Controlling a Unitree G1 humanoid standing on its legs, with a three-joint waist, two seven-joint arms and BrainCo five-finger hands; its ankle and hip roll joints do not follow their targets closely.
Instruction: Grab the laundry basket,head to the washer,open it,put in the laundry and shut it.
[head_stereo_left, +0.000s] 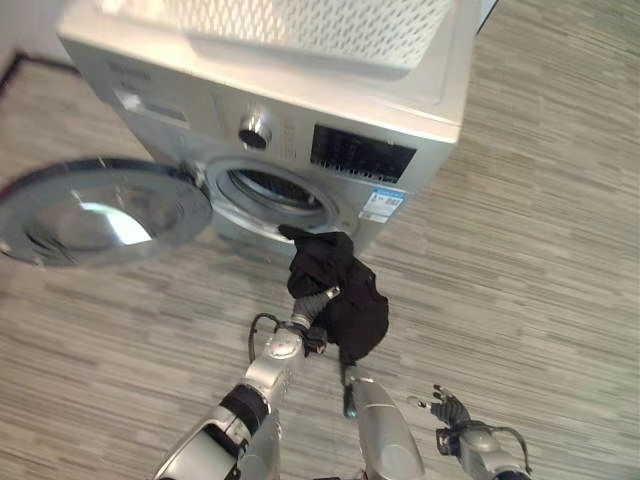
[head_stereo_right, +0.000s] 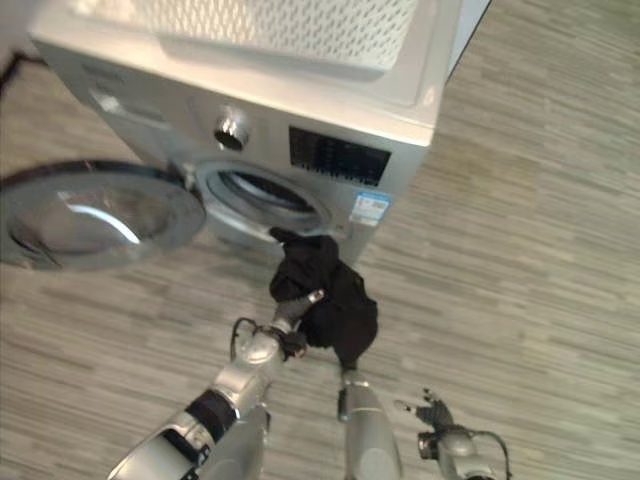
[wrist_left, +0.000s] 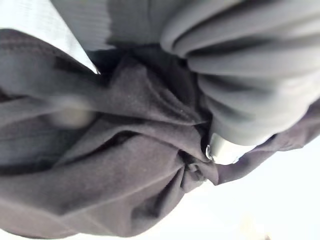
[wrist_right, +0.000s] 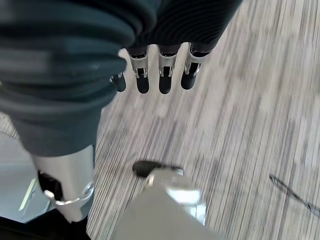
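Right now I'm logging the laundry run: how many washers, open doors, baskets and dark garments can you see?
Washer: 1
Open door: 1
Basket on the washer: 1
Dark garment, on the left hand at the drum opening: 1
Total: 4

Legible text: none is showing. The washer is carrying a dark display panel and a small blue-and-white sticker on its front, right of the drum opening; print on both is appearing too small to read. Faint marks are sitting on the detergent drawer, unreadable.
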